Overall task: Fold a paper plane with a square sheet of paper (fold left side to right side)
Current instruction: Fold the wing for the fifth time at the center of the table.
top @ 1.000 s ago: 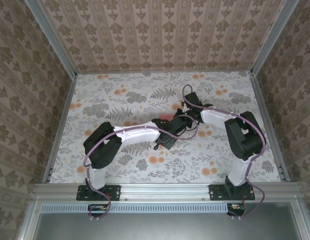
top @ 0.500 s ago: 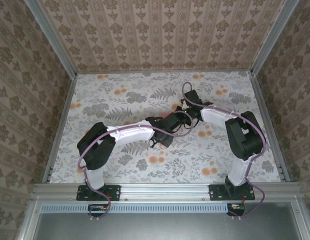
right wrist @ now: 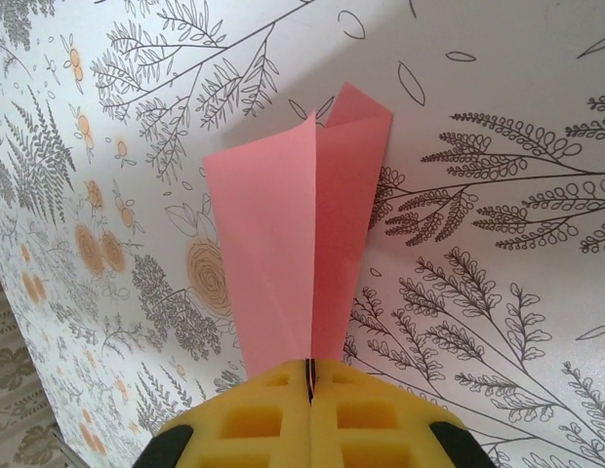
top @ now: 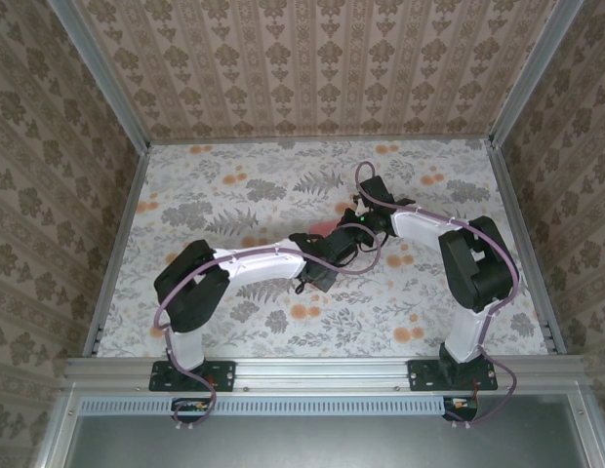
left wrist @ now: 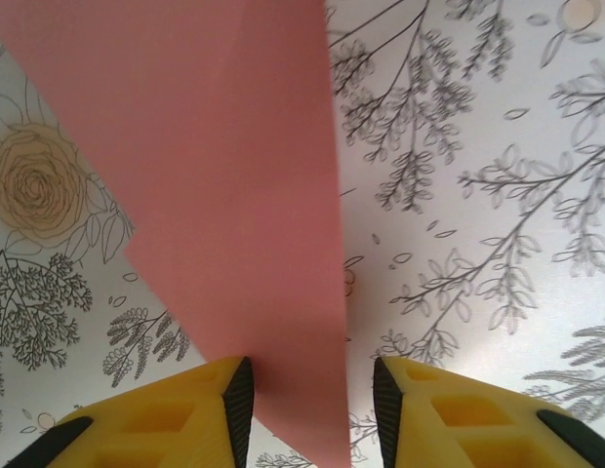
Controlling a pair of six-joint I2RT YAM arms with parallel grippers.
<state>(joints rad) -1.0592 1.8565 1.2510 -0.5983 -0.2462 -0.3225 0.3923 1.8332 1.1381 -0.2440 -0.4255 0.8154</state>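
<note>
The salmon-pink square sheet of paper (right wrist: 293,224) is folded into a slim, creased paper plane shape. It lies over the floral table near the middle (top: 323,227). My right gripper (right wrist: 309,375) is shut on its narrow end, with the central fold pinched between the yellow fingers. In the top view that gripper (top: 359,226) sits just right of the paper. My left gripper (left wrist: 312,385) is open. A long pink flap (left wrist: 234,175) runs between its spread fingers, close to the left pad and apart from the right one. Both arms meet over the paper and hide most of it from above.
The floral tablecloth (top: 234,185) covers the whole table. Patterned walls and aluminium rails (top: 117,244) close in the left, right and far sides. Purple cables (top: 366,175) loop off both wrists. Bare cloth lies on every side of the arms.
My left gripper has gone from shut to open, letting go of the pink paper. The left arm shifted slightly. The right gripper stayed shut on the paper.
</note>
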